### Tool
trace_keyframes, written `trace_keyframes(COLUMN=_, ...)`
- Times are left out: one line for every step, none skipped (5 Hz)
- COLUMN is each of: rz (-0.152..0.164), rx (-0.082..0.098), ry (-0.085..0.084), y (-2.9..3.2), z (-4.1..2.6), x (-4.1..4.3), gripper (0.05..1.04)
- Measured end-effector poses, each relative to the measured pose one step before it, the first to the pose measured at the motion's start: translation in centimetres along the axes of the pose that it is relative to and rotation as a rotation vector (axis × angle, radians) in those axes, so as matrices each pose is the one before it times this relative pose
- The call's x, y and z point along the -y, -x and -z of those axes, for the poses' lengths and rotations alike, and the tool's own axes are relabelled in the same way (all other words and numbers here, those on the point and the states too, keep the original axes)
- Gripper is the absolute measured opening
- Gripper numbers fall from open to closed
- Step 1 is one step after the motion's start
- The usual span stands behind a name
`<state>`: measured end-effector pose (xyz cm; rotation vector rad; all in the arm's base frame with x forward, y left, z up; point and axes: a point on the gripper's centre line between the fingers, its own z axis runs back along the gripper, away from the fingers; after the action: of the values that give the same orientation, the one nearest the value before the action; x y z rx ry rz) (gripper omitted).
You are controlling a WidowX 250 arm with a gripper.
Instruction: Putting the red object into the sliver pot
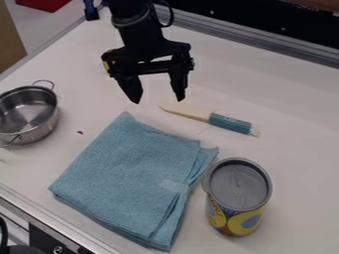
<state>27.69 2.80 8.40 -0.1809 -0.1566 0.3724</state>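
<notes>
Folded cloth (126,173) and can (240,188) nearest, claw (157,99) wide and empty.
By the claw lies the knife (230,122); the pot (41,132) stands upright at the view's left. A red thing (43,4) lies past the table's edge; whether it is the one meant, I cannot tell. Best settle the target first, line up squarely, lift above the pot's rim and release over its middle.

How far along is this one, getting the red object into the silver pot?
Nothing looks done: the pot shows only bare metal inside. Nothing is in hand either; the hand hangs open over the table. The grasp, carry and release all seem to be left. A red item shows beyond the table's edge, but I cannot tell if it is the one meant.
</notes>
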Motion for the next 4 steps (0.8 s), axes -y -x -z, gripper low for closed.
trace_keyframes(rz=-0.0064, rx=-0.025, ry=-0.0076, y=0.28, z=0.722, x=-0.233, gripper=1.0)
trace_keyframes(rz=-0.0256, rx=0.0305, ry=-0.0476, y=-2.641, z=0.99, x=-1.548, gripper=1.0)
trace_keyframes(rz=0.0005, rx=0.05, ry=-0.0184, y=-2.308, z=-0.805, x=-1.679, gripper=1.0)
trace_keyframes(rz=0.0197, rx=0.056, ry=-0.0733, y=-2.798, z=-0.637, x=-1.986, gripper=1.0)
